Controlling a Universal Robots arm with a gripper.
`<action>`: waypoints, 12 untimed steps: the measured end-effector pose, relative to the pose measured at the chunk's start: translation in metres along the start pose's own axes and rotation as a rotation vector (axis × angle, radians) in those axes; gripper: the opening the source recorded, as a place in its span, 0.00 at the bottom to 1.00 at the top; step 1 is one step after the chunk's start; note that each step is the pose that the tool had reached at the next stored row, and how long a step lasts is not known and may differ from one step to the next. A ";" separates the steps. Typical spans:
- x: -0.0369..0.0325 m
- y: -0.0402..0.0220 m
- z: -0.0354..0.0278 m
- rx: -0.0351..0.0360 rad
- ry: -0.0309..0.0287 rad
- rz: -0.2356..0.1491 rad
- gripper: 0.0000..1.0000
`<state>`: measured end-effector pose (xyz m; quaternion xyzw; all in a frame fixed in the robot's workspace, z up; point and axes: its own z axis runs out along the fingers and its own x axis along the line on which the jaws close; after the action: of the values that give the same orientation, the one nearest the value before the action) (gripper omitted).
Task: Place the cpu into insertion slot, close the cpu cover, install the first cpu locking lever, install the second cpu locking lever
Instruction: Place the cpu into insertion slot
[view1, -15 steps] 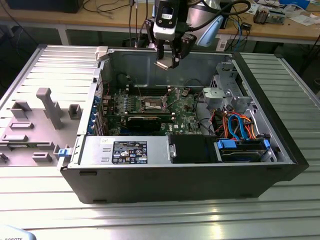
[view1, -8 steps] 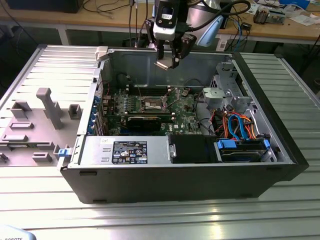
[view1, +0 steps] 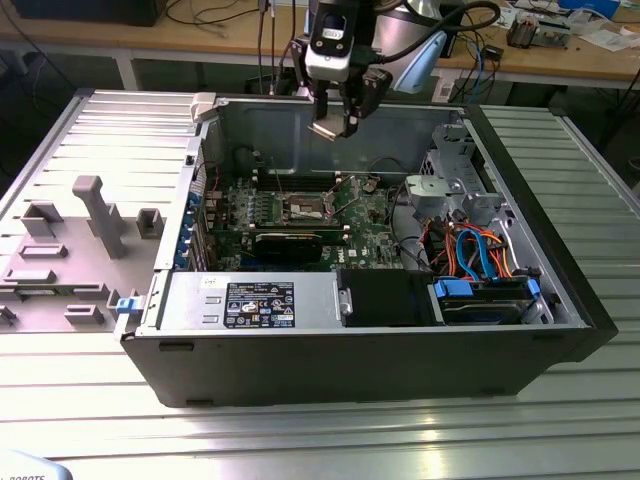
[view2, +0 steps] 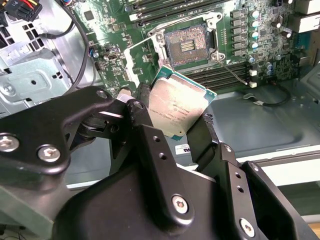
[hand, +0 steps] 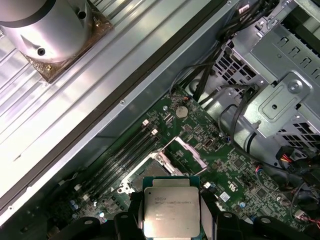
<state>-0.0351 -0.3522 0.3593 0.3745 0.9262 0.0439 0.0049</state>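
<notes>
One small flat square cpu (view2: 179, 107), dull silver with a thin green rim, sits clenched by its edges in the black two-fingered gripper (view2: 175, 111), well above the green motherboard (view2: 112, 75). Placing is the step in hand: the dark square silver-framed insertion slot (view2: 187, 44) lies uncovered, calling for a squared-up lowering.

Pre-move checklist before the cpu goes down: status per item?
1. cpu gripped by the tool: ok, pinched at two opposite edges.
2. insertion slot empty: ok, bare contacts showing.
3. cpu cover off the slot: ok, swung open.
4. cpu seated: not ok, held above the board.
5. cpu corner orientation matched to slot: cannot tell.
</notes>
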 end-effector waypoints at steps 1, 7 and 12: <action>0.0000 -0.0001 0.0002 -0.0002 -0.0005 0.005 0.54; 0.0001 -0.0002 0.0011 -0.0013 -0.0043 0.051 0.54; 0.0000 -0.0003 0.0022 -0.0031 -0.0110 0.128 0.54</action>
<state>-0.0352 -0.3522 0.3571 0.4332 0.9002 0.0435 0.0077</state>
